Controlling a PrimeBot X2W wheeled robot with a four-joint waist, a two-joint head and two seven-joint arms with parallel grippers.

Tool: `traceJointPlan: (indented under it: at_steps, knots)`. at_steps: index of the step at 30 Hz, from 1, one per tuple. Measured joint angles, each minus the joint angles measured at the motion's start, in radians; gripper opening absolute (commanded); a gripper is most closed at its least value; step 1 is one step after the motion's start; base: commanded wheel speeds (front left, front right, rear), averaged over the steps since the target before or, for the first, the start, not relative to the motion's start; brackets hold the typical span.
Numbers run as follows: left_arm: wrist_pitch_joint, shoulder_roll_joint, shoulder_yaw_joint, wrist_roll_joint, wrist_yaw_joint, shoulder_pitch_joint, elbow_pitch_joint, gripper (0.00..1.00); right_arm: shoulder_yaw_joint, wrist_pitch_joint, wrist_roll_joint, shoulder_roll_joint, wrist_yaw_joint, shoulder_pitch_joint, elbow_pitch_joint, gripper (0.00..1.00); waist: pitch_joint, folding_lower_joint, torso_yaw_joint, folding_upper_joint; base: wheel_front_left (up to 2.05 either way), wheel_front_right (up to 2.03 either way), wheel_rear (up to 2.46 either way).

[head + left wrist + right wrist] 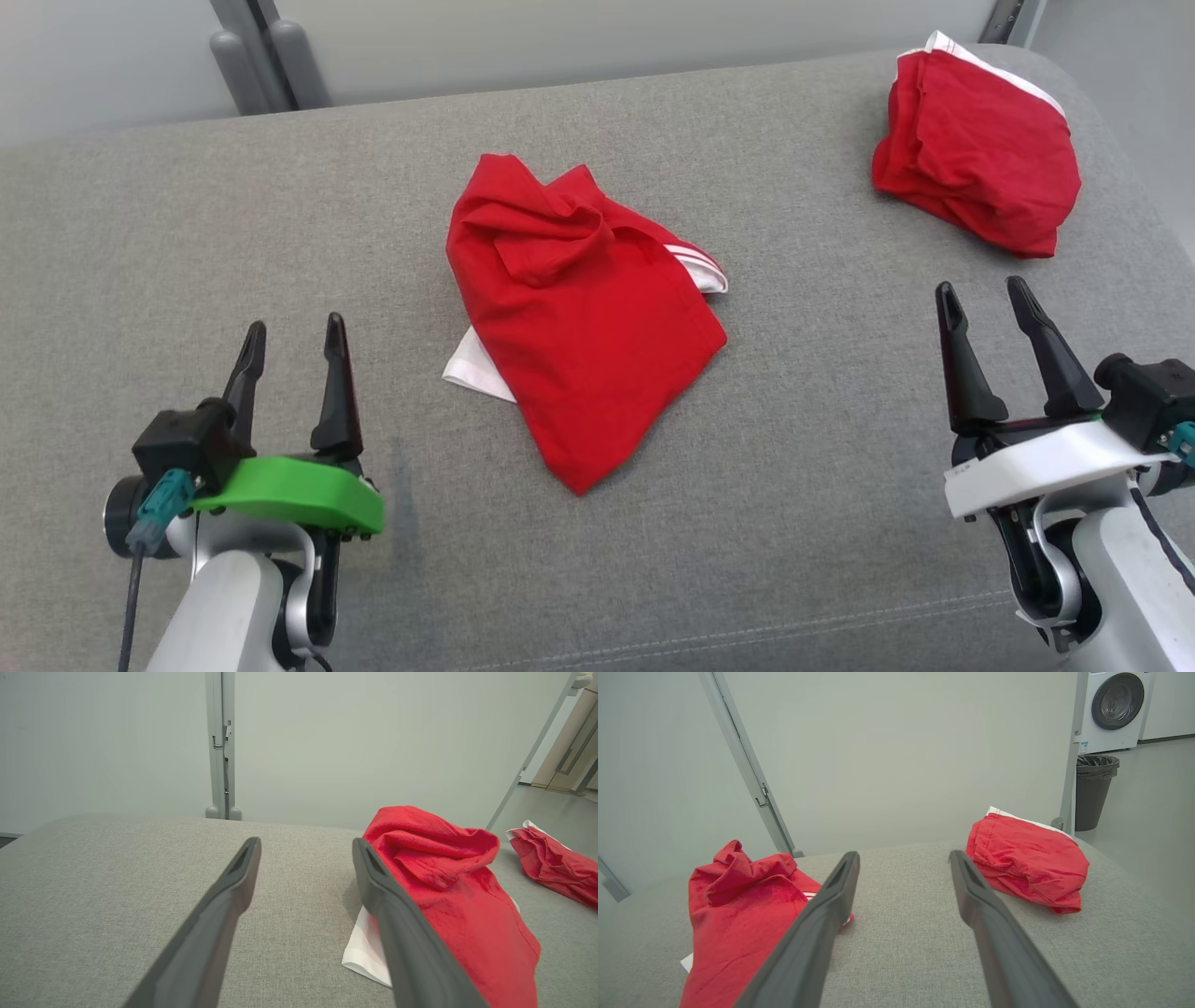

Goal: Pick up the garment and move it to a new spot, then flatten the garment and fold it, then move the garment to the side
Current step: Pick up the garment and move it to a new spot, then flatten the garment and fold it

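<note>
The left pincer [294, 324] sits low at the left, above the grey table [794, 448]. Its two dark fingers are spread wide apart and hold nothing. It looks like it is waiting to start.

In the middle of the table lies the red shirt [579, 327]. It is all scrunched up, with a lump at the far end and a bit of white peeking out at the near left side and at the right side. It lies between the two pincers and touches neither, so I think the pick-up has not begun.

The right pincer [980, 285] is at the right, fingers spread wide too, with nothing in them. Behind it, near the far right corner, rests another red cloth [980, 159], folded into a neat bundle. It is well apart from the shirt, probably put there to be out of the way.
</note>
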Motion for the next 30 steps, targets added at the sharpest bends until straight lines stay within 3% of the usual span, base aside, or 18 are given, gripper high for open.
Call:
traceJointPlan:
  at_steps: [13, 30]
  knots:
    - [0.000, 0.005, 0.063, 0.026, 0.000, 0.182, -0.115, 1.00, -0.053, -0.009, -0.003, 0.022, -0.007, 0.071, -0.012, 1.00, -0.014, 0.0000, -0.009, 0.0000, 0.00, 0.00, 0.00]
    - [0.000, -0.004, 0.072, 0.081, -0.001, 0.243, -0.187, 1.00, -0.063, -0.013, -0.005, 0.034, -0.015, 0.081, -0.036, 1.00, -0.007, 0.0000, -0.008, 0.0000, 0.00, 0.00, 0.00]
